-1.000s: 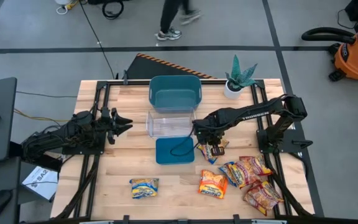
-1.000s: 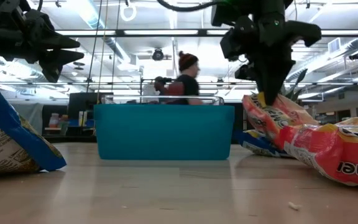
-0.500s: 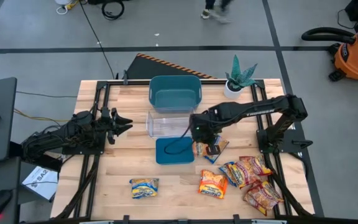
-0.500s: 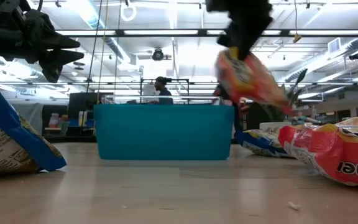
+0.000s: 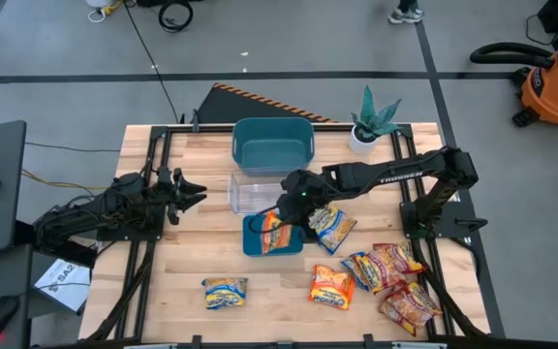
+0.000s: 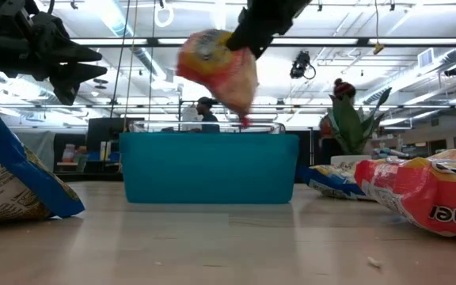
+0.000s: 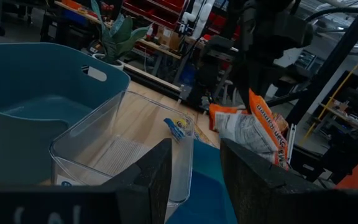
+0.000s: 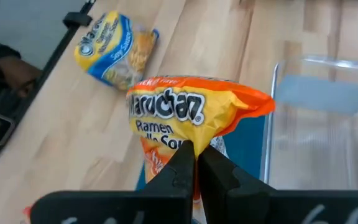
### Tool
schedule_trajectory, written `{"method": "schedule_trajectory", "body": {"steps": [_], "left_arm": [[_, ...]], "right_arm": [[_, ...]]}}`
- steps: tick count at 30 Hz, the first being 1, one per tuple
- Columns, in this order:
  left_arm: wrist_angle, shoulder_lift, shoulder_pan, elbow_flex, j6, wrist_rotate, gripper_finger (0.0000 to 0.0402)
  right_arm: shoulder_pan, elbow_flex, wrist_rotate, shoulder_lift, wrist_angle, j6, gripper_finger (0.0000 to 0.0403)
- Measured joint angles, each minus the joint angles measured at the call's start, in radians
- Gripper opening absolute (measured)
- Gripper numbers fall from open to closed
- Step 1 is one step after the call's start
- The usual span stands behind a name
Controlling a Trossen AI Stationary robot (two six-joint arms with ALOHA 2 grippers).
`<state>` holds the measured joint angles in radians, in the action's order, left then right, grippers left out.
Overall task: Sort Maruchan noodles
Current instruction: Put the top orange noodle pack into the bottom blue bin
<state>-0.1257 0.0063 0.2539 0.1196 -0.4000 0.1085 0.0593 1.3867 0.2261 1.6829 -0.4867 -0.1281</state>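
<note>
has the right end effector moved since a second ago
Yes. In the high view the right end effector, shut on an orange packet, has swung toward the robot's left and now hangs over the near teal bin.

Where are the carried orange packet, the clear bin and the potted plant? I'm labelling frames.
orange packet (image 8: 185,118), right wrist view, printed front.
clear bin (image 5: 250,194), high view, its floor.
potted plant (image 5: 376,114), high view, leaves.

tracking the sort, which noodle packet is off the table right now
The orange Maruchan packet, pinched in the right claw above the near teal bin. All the other packets lie flat on the wood.
</note>
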Motion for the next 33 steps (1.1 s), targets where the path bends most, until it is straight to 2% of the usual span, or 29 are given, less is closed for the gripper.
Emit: {"method": "schedule_trajectory", "body": {"steps": [10,14,22,26,33], "left_arm": [[0.0,0.0,0.0,0.0,0.0,0.0,0.0142],[0.0,0.0,0.0,0.0,0.0,0.0,0.0142],[0.0,0.0,0.0,0.0,0.0,0.0,0.0142],[0.0,0.0,0.0,0.0,0.0,0.0,0.0142],[0.0,0.0,0.0,0.0,0.0,0.0,0.0142]], "right_arm": [[0.003,0.019,-0.062,0.001,-0.056,-0.202,0.0016],[0.025,0.041,-0.132,0.001,-0.092,-0.295,0.0015],[0.096,0.041,-0.266,0.001,-0.194,-0.69,0.0018],[0.101,0.035,-0.26,0.001,-0.252,-0.798,0.0018],[0.092,-0.005,-0.26,0.001,-0.258,-1.002,0.0019]]}}
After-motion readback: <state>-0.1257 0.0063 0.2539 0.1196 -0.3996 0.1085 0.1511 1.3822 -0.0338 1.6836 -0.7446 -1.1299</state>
